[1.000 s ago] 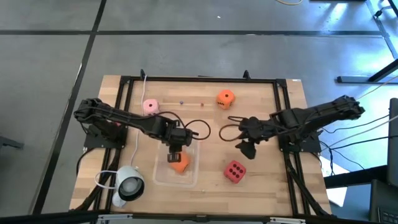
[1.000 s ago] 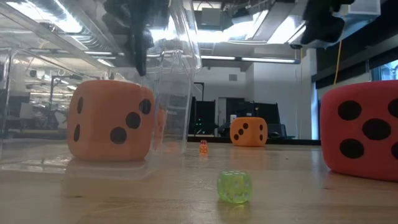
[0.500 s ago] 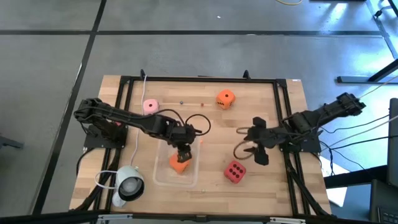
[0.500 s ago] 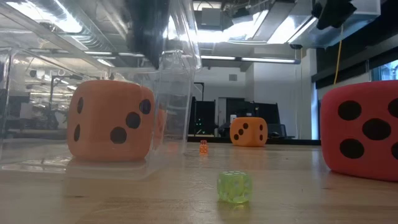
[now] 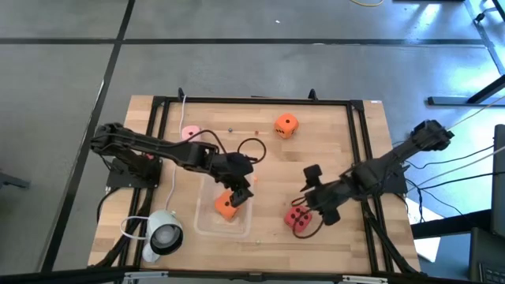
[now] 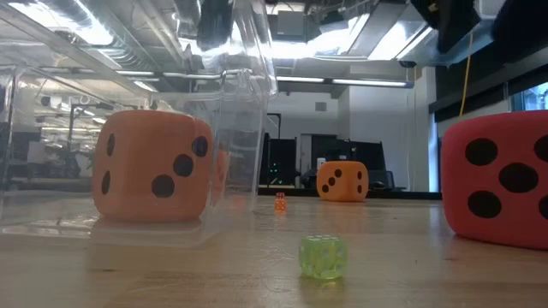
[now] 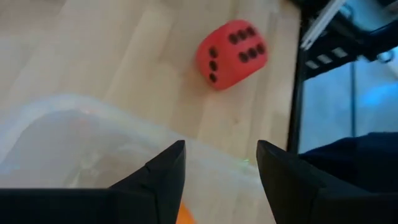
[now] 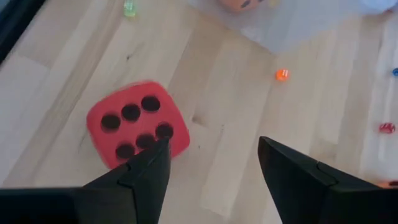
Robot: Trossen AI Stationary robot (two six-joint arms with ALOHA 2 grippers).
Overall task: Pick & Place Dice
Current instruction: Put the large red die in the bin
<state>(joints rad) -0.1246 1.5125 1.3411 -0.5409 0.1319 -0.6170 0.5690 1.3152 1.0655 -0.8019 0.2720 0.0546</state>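
An orange die [image 5: 226,206] [image 6: 152,164] rests on the floor of a clear plastic container [image 5: 203,225]. My left gripper [image 5: 241,186] [image 7: 221,167] hangs open above the container's far right corner, touching nothing. A red die [image 5: 298,220] [image 8: 138,124] [image 6: 505,175] sits on the table to the right of the container. My right gripper [image 5: 310,203] [image 8: 214,155] is open and hovers above it, slightly to its far side. A second orange die [image 5: 285,125] [image 6: 342,181] stands near the far edge. The pale pink die [image 5: 189,132] is partly hidden by the left arm.
A white round object [image 5: 162,233] lies near the table's left near corner. A tiny green die [image 6: 323,257] [image 8: 129,9] and a tiny orange one [image 6: 280,202] [image 8: 282,74] lie on the wood between container and red die. Black cables [image 5: 252,150] loop over the table's middle.
My left gripper has risen out of the container and drifted toward the table's right; the orange die has stayed on the container floor. My right gripper has swung toward the near edge and come over the red die.
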